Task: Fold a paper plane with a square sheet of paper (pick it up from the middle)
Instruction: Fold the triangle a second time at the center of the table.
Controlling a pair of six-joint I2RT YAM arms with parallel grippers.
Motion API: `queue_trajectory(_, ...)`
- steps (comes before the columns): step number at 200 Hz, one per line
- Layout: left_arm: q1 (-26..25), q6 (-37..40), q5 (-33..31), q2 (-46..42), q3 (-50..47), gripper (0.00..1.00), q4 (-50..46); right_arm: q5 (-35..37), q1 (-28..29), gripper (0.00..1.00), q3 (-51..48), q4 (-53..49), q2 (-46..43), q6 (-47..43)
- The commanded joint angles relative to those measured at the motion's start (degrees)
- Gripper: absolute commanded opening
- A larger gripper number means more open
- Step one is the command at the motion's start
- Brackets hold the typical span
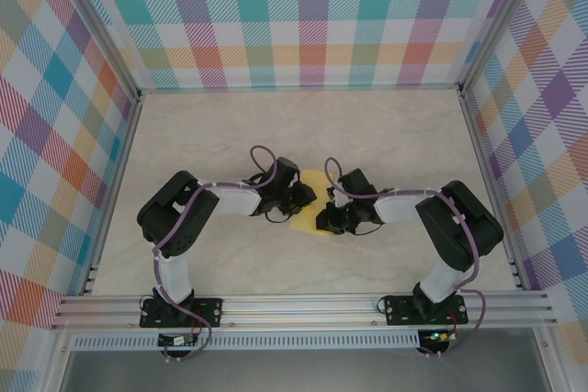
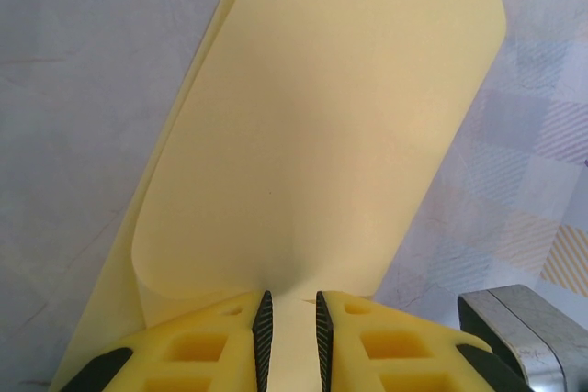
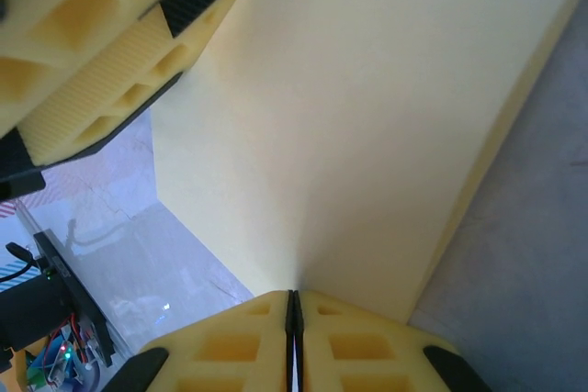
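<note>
Yellow paper (image 1: 306,219), thin and plain, curled up off the table (image 1: 230,135) near its middle, between the two arms. Pinched at one edge by the right gripper (image 3: 294,305), jaws pressed flat together on it; caught at the other side by the left gripper (image 2: 289,305), jaws narrowly parted with a bowed layer running between them. Judged light, limp, quick to crease or tear and apt to slip; best taken by shallow bites at edges or along a fold. Bore no writing, brand or label.

Lab test cell (plaid walls (image 1: 312,16))
</note>
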Motion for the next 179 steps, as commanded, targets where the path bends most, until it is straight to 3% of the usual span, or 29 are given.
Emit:
queue_trajectory(1,-0.66,0.01,-1.4,1.86,-1.83,0.23,-4.46,-0.61,0.19,0.12,-2.92,-3.28,-1.45,0.77)
queue_trajectory(75,-0.66,-0.05,-1.42,2.04,-1.74,0.23,-4.46,-4.08,-0.93,0.13,-8.8,0.17,-5.76,3.55)
queue_trajectory(118,-0.64,0.39,-1.04,1.81,-1.73,0.23,-3.95,-3.73,-2.53,0.15,-4.91,-2.62,-12.29,3.61)
queue_trajectory(144,-0.66,0.29,-0.97,2.08,-1.63,0.23,-3.94,-2.59,-2.52,0.11,1.25,-2.36,-6.97,4.76)
queue_trajectory(179,-0.66,0.12,-0.86,2.12,-1.49,0.23,-3.76,-1.39,-2.8,0.1,1.91,3.52,0.12,9.04)
